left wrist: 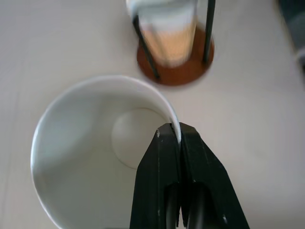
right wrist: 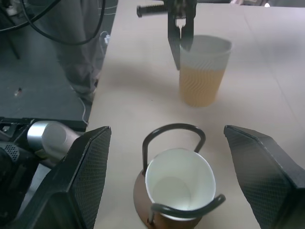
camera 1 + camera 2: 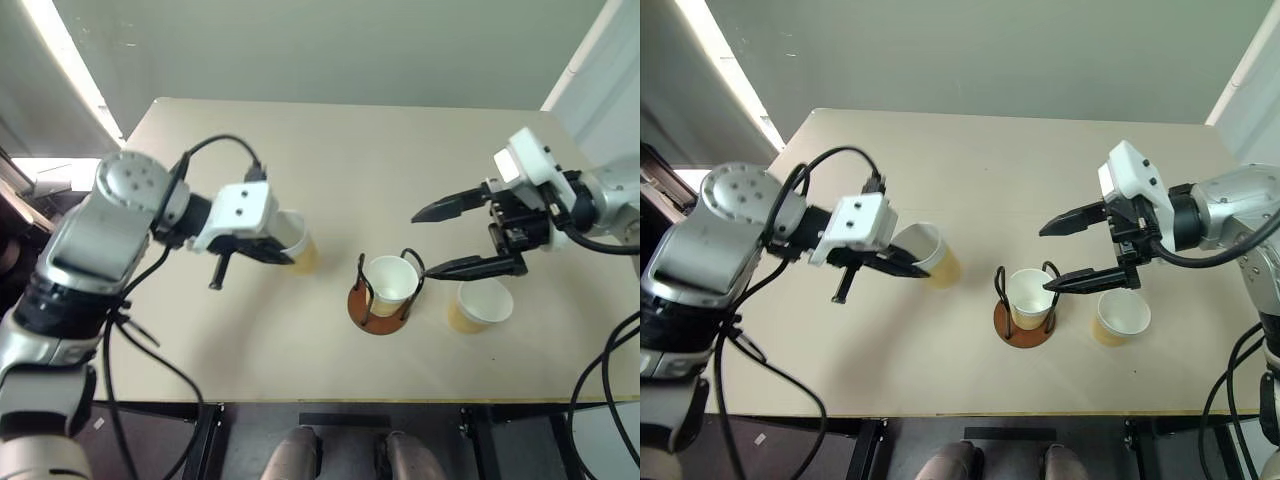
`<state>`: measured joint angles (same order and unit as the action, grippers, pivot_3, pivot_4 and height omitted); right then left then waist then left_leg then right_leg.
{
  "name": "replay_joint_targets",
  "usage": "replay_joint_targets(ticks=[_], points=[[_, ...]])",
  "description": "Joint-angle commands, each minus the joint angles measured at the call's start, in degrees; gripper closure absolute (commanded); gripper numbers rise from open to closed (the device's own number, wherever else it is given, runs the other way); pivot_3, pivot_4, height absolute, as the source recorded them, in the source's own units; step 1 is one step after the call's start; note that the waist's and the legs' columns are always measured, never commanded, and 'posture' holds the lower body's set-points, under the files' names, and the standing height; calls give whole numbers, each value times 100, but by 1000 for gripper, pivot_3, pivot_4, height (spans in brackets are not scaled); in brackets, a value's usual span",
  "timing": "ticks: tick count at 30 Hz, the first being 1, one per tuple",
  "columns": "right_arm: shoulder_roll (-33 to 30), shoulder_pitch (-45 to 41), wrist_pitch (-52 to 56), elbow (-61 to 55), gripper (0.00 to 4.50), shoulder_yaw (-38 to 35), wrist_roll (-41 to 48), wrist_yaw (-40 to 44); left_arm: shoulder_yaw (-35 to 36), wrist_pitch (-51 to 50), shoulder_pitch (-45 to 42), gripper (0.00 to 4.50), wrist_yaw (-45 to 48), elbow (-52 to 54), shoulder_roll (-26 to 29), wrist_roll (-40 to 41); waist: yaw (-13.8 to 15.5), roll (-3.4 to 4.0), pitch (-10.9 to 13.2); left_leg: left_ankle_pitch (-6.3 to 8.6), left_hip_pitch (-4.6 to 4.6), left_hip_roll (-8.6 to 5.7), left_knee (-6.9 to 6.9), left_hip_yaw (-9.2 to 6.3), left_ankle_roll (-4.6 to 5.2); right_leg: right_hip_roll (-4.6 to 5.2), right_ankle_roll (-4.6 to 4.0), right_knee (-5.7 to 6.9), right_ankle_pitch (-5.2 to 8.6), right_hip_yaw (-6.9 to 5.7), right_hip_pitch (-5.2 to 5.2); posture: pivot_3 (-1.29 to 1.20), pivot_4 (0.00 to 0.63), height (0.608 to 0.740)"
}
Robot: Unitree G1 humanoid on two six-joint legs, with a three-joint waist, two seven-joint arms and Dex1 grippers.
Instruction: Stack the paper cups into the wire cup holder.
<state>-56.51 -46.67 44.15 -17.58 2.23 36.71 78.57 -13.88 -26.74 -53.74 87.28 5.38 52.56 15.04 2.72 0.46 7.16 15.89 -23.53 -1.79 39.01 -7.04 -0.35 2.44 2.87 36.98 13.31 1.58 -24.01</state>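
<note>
My left gripper (image 3: 288,260) is shut on the rim of a paper cup (image 3: 304,254), one finger inside and one outside, left of the wire cup holder (image 3: 379,313). The held cup (image 1: 90,148) leans a little; I cannot tell if its base touches the table. A second paper cup (image 3: 390,279) stands upright inside the holder's black loops (image 2: 172,131) on the reddish-brown base. A third cup (image 3: 481,303) stands on the table just right of the holder. My right gripper (image 3: 423,243) hovers open above the holder's right side, with nothing between its fingers.
The beige table (image 3: 330,160) has bare room at the back and middle. Its front edge (image 3: 330,400) runs close below the holder. Beyond the table's front edge, what looks like a person's legs (image 2: 76,52) and cables stand on the dark floor.
</note>
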Motion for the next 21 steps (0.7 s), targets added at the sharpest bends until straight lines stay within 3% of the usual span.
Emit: replay_joint_targets(ticks=[1,11,21], points=[[-138,167,-94,-295,570,-575,278,-55,43,-209,-652,4495,270,-151,-263,323,3,0,0,0,-2,0,0,1,0,0,1,-2,-1,0,0,0,150,740],[-532,1142,-356,-562,570,-1312,437,-60,-600,-98,-1818,4495,522,-717,-885,977,14,-1,1,0,-8,2,3,0,2,0,10,-10,-6,0,0,0,150,740],[-1051,1675,-376,-371,570,-2106,586,-176,-1464,564,-2097,4495,522,-1093,-1142,1195,32,-1,1,0,-11,3,4,3,5,0,16,-12,-9,2,0,0,150,740]])
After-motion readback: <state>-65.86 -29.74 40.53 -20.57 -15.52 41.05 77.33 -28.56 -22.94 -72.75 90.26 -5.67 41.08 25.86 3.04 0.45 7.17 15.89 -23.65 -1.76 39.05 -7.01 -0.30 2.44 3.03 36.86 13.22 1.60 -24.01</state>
